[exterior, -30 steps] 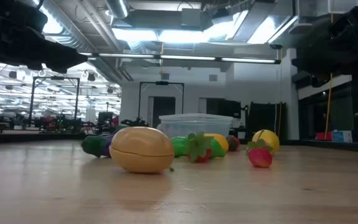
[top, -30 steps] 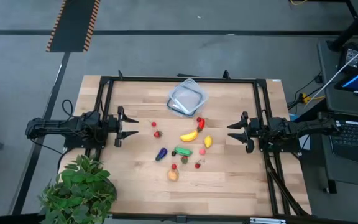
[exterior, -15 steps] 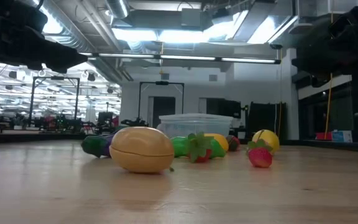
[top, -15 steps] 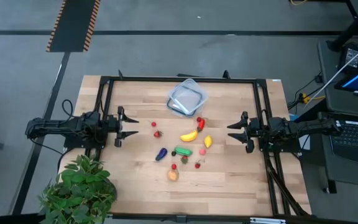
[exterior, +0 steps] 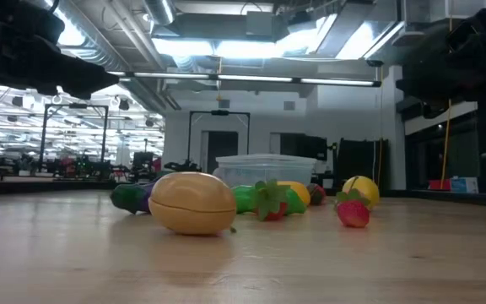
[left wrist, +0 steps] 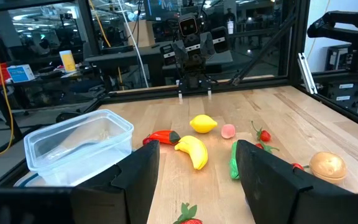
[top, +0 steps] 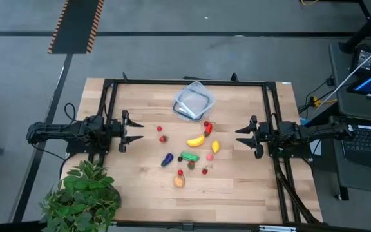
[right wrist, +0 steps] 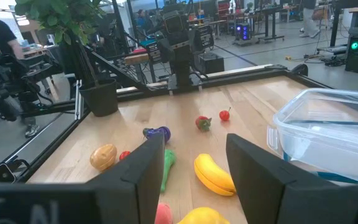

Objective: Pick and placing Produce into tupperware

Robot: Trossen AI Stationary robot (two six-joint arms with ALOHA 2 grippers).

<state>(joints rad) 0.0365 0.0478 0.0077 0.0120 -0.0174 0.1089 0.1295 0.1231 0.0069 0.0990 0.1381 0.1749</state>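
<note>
Both arms lie level, left claw (top: 138,131) and right claw (top: 238,136) released, facing the produce (top: 196,140).

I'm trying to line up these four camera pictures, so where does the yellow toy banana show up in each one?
High view: the curved yellow toy banana lies mid-table, below the clear square plastic container.
Low view: not identifiable; other produce blocks that spot.
Left wrist view: centre, just right of the container.
Right wrist view: low centre, left of the container.
Shared landmark: the container.
</note>
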